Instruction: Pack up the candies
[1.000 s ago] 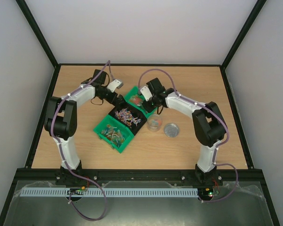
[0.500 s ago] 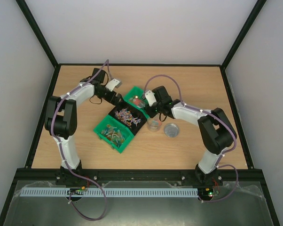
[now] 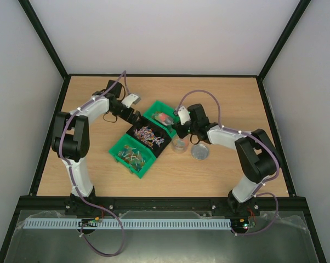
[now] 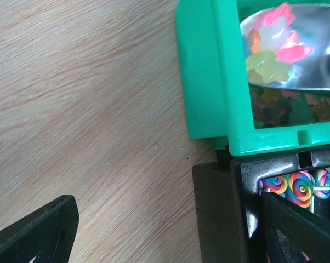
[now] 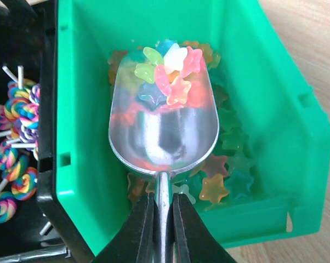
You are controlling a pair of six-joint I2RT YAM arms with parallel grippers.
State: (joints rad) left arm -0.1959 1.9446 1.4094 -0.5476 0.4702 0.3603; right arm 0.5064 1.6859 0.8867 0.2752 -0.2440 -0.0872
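Well, the packing looks only just begun. The right end effector (image 5: 164, 211) is closed tight on the thin handle of the metal scoop (image 5: 164, 131), and the scoop sits level over the green bin (image 5: 77, 109), which fills the middle of the right wrist view. A small heap of star-shaped candies (image 5: 169, 71) lies at the scoop's far end, pink, white, yellow-green and orange. Many more candies lie loose in the bin beneath it.

In the overhead view a clear jar (image 3: 180, 145) stands on the surface (image 3: 99, 164) just below and right of the bins, with a round lid (image 3: 199, 152) beside it, off the jar. The jar is too small there for me to tell whether anything is inside.

The left end effector (image 4: 168, 224) is spread wide and holds nothing. One finger shows in the lower left corner of its own view and the other in the lower right, at the black bin (image 4: 220, 219) of lollipops (image 4: 296, 186).

By my reckoning one scoopful is loaded and none delivered. What is left is carrying it to the jar, tipping it in, perhaps more loads, then the lid.
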